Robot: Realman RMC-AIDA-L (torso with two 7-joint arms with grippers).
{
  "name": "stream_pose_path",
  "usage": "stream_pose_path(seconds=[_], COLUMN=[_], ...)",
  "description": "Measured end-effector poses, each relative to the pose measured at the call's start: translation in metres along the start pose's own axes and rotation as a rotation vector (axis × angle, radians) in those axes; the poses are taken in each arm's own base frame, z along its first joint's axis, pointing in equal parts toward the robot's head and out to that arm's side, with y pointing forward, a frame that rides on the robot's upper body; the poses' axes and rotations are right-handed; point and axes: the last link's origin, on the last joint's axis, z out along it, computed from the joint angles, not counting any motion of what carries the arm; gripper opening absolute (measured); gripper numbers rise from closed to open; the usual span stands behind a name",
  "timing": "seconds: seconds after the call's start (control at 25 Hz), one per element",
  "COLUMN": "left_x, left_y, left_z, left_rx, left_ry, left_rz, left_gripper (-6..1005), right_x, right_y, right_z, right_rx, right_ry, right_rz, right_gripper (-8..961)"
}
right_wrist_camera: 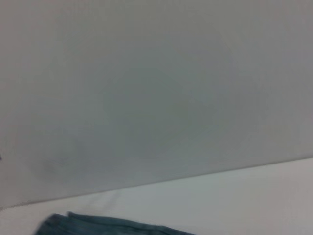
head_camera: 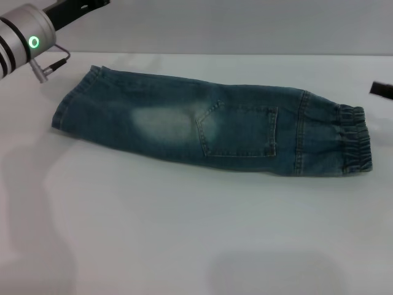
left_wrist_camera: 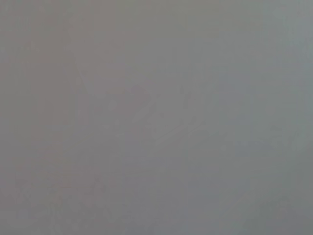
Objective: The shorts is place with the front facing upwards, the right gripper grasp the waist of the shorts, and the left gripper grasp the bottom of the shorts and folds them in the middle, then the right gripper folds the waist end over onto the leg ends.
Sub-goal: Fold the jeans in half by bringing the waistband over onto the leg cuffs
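The blue-green denim shorts [head_camera: 184, 123] lie flat on the white table [head_camera: 184, 239] as one long strip, with one pale faded patch and one stitched pocket showing. The puckered waist [head_camera: 355, 140] is the right end. The leg ends [head_camera: 66, 109], the bottom of the shorts, are the left end. My left gripper [head_camera: 77, 11] sits on its silver arm with the green ring, raised at the far left corner, behind and apart from the leg ends. Only a black sliver of my right gripper [head_camera: 382, 90] shows at the right edge, behind the waist. A strip of the shorts [right_wrist_camera: 98, 226] appears in the right wrist view.
The white table extends in front of the shorts toward me. A grey wall [head_camera: 245, 24] runs behind the table's far edge. The left wrist view holds only plain grey.
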Motion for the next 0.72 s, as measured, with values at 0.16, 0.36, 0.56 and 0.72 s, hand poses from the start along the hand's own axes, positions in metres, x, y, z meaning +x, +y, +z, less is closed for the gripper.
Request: stream_pose_path(seconds=[0.16,0.36,0.56,0.72], left_x=[-0.004,-0.009,-0.014,-0.02], left_y=[0.011,0.018,0.019,0.022], left_z=[-0.005,-0.021,-0.029,-0.031], left_rx=[-0.092,-0.146,-0.142,-0.143], left_ry=[0.097,0.285,0.359,0.381], left_rz=[0.072,0.149,0.201,0.231], left_gripper=[785,785,785,785], right_x=[-0.026,-0.052,-0.06,-0.06], right_y=[0.004,0.007,0.011,0.019], right_z=[-0.013,-0.014,-0.002,0.011], right_rx=[-0.065,-0.022,0.073,0.089], right_ry=[0.068,0.252,0.464,0.546], right_rz=[0.048,0.046,-0.007,-0.041], right_gripper=[495,495,495,495])
